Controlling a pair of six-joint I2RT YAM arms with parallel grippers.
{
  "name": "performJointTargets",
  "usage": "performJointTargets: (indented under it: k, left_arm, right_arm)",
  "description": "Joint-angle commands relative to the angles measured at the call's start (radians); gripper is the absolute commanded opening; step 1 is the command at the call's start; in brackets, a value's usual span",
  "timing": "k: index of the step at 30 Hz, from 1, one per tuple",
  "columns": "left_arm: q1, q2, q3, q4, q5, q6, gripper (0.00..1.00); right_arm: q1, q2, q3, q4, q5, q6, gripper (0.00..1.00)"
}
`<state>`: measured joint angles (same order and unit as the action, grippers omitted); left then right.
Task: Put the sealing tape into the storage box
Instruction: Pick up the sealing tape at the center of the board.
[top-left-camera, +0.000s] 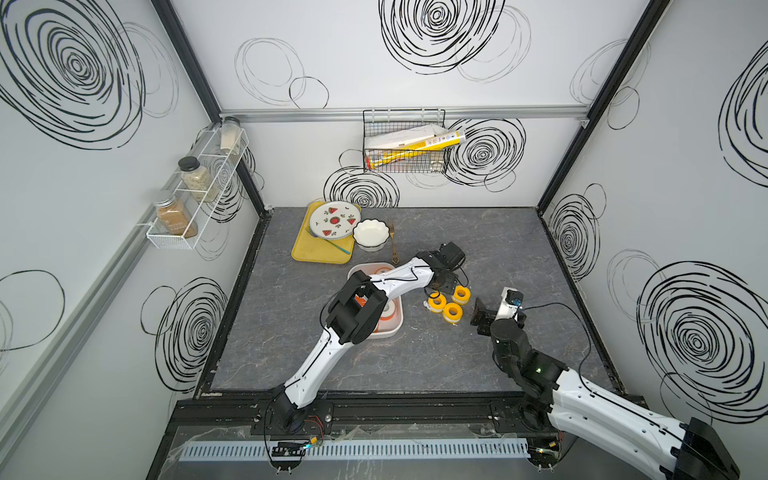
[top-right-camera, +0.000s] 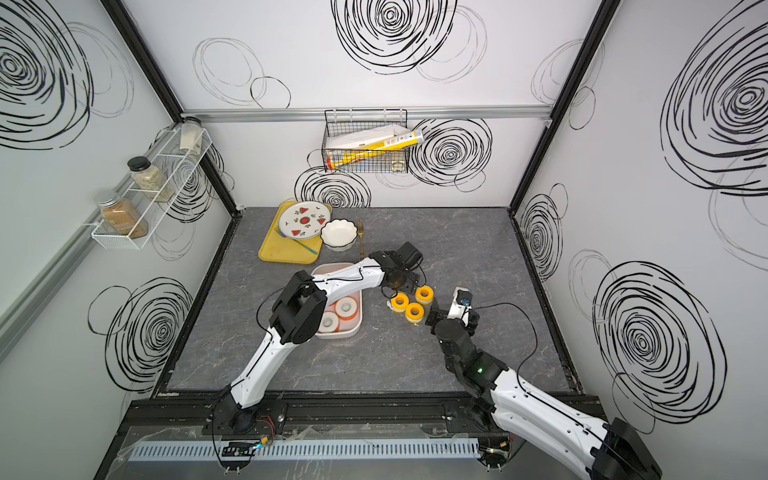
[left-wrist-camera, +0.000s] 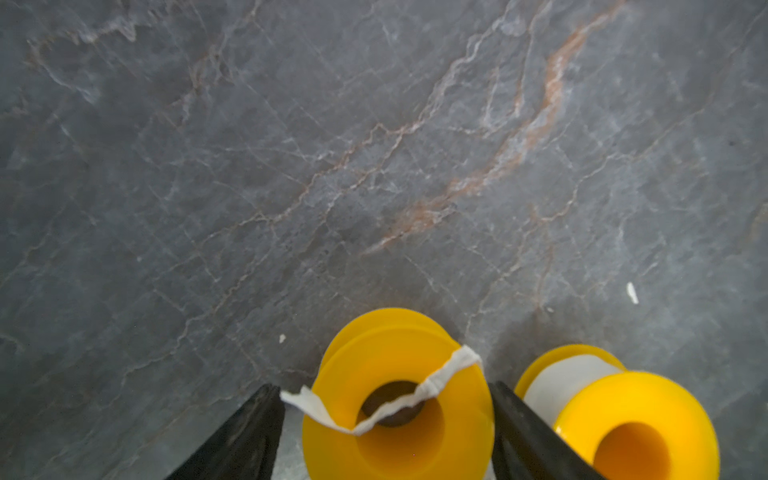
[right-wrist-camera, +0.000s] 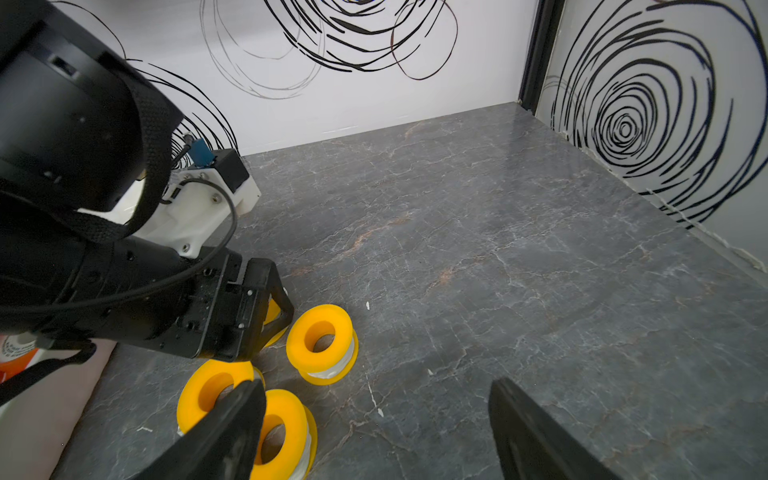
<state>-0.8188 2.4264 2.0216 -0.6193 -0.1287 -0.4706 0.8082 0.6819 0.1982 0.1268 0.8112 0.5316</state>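
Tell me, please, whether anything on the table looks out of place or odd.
One yellow spool of sealing tape has a loose end unwound and draped across its flange and centre hole. A few white scraps also lie on the grey table nearby.

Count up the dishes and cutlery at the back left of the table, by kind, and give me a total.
Yellow tray: 1
Watermelon-print plate: 1
White fluted bowl: 1
Utensils: 2, the gold fork beside the bowl and the teal-handled utensil on the tray
Total: 5
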Motion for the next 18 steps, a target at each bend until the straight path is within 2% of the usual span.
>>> performJointTargets:
  k: [1, 13, 18]
  left_arm:
    - [0.007, 0.030, 0.040, -0.019, -0.029, 0.011, 0.81]
    - [0.007, 0.015, 0.051, -0.034, -0.041, 0.018, 0.63]
    - [0.007, -0.020, 0.052, -0.048, -0.070, 0.020, 0.62]
  right_arm:
    - [-0.003, 0.004, 0.020, 0.001, 0.009, 0.001, 0.89]
    - [-0.003, 0.020, 0.025, 0.005, 0.006, -0.002, 0.89]
    - [-0.002, 0.022, 0.026, 0.005, 0.008, -0.002, 0.89]
